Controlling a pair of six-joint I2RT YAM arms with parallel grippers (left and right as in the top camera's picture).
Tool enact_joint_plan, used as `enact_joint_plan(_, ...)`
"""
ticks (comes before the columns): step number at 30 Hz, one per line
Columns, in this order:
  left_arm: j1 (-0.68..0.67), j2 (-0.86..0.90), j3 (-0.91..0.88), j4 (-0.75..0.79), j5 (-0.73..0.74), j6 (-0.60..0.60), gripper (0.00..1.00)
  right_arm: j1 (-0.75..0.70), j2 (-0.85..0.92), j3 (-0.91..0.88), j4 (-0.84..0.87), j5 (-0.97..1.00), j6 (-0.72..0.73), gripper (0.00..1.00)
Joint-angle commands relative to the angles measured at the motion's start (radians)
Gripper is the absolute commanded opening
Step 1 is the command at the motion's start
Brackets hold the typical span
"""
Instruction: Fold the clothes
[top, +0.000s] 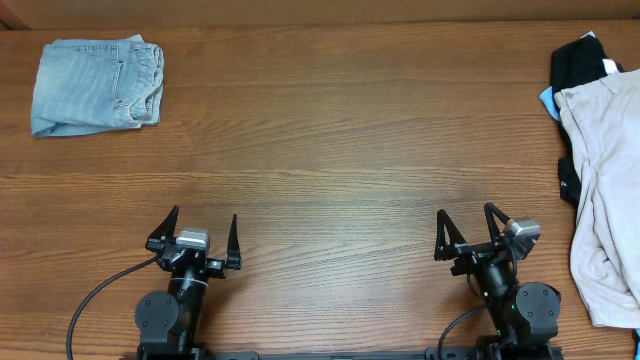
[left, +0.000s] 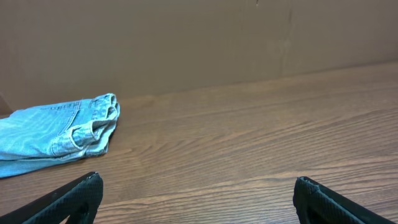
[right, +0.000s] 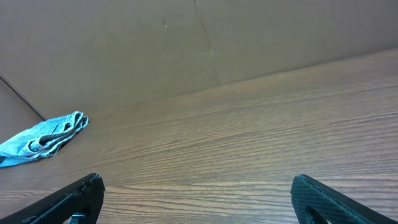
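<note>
The beige shorts (top: 603, 190) lie crumpled at the table's right edge in the overhead view, running from the far right down to the near right, partly cut off by the frame. My left gripper (top: 196, 228) is open and empty near the front edge, left of centre; its fingers show in the left wrist view (left: 198, 186). My right gripper (top: 466, 222) is open and empty near the front edge, just left of the shorts; its fingers show in the right wrist view (right: 198, 185). The shorts are out of both wrist views.
A folded light-blue denim garment (top: 96, 84) lies at the far left corner, also in the left wrist view (left: 59, 133) and the right wrist view (right: 42, 139). A black garment with light-blue cloth (top: 578, 62) lies at the far right, partly under the shorts. A brown wall (left: 186, 43) backs the table.
</note>
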Motion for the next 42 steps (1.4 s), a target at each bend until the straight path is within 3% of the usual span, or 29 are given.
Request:
enact_joint_plan(1,0.003,-0.011,-0.006,0.001,0.002,-0.010,1.00,0.008,-0.008,0.000,0.006,0.010,0.001,1.00)
enact_joint_plan(17,0.003,-0.011,-0.006,0.001,0.000,-0.008,1.00,0.008,-0.008,0.000,0.006,0.010,0.001,1.00)
enact_joint_plan(20,0.003,-0.011,-0.006,0.010,-0.035,0.049,1.00,0.008,-0.008,0.000,0.008,0.010,0.001,1.00)
enact_joint_plan(27,0.003,-0.011,-0.006,0.013,-0.043,0.055,1.00,0.008,-0.008,0.000,0.009,0.010,0.001,1.00)
enact_joint_plan(37,0.003,-0.011,0.006,0.154,0.050,0.010,1.00,0.008,-0.008,0.008,0.035,-0.028,0.004,1.00)
enact_joint_plan(42,0.003,-0.011,0.097,0.095,0.050,0.005,1.00,0.008,-0.008,0.061,0.035,-0.027,-0.060,1.00)
